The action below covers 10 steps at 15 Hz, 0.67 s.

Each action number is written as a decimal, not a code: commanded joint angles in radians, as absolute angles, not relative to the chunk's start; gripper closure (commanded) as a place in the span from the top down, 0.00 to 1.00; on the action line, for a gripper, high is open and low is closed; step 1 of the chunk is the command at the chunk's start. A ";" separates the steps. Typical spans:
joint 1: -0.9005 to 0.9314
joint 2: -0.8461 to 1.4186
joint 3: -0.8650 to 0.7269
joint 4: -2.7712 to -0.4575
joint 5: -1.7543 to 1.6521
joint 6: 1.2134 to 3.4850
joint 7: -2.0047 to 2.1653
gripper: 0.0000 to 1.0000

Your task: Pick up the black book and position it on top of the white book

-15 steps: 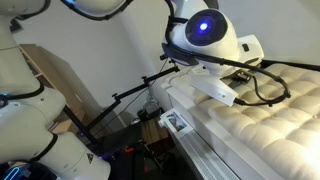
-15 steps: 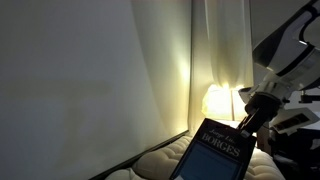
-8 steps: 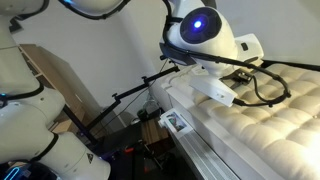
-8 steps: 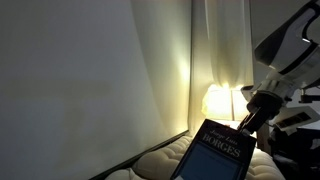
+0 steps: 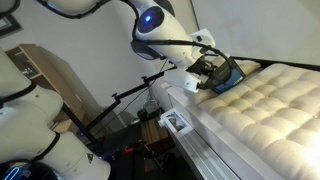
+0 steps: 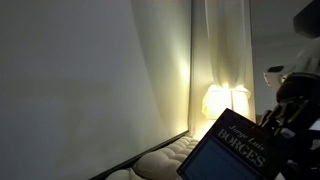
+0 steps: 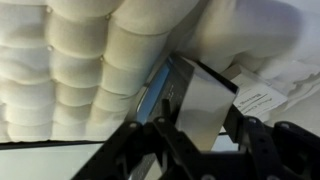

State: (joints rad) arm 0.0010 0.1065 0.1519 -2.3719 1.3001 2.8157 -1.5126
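The gripper [image 7: 195, 140] has the black book [image 7: 200, 100] pinched across its thickness; in the wrist view the two dark fingers [image 7: 140, 145] stand partly spread, one against each cover, with the book's pale page edges and a strip of dark blue cover reaching away from between them; beyond the fingertips lies the quilted cream mattress [image 7: 80, 60], its rounded tufts filling the view past the book's far end; off to the side of one finger, partly hidden behind the held book's far corner, the white book [image 7: 258, 100] lies flat on the mattress, thin and pale with faint small markings; whether the black book touches it cannot be told; in an exterior view the gripper [image 5: 205, 75] reaches in over the near edge of the mattress [image 5: 265, 105] and the black book [image 5: 228, 76] juts out from the fingers, low over the quilting and tilted; in an exterior view from close by, the black book [image 6: 232, 155] hangs tilted with its dark front cover and white lettering facing the camera, the gripper [image 6: 278, 122] clasping its upper edge; behind the fingers a lamp [image 6: 225, 100] glows against a pale curtain [image 6: 215, 50].
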 commanded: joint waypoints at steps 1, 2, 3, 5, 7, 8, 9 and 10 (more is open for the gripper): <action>0.050 0.013 0.199 -2.503 1.256 2.816 -1.541 0.29; 0.057 0.004 0.208 -2.530 1.223 2.802 -1.533 0.29; 0.066 -0.005 0.219 -2.561 1.189 2.789 -1.529 0.29; 0.086 -0.031 0.241 -2.618 1.102 2.775 -1.479 0.29; 0.107 -0.062 0.265 -2.665 0.986 2.750 -1.402 0.29; 0.118 -0.078 0.277 -2.680 0.940 2.752 -1.351 0.29; 0.126 -0.101 0.288 -2.696 0.878 2.740 -1.290 0.29; 0.164 -0.119 0.267 -2.705 0.820 2.739 -1.234 0.29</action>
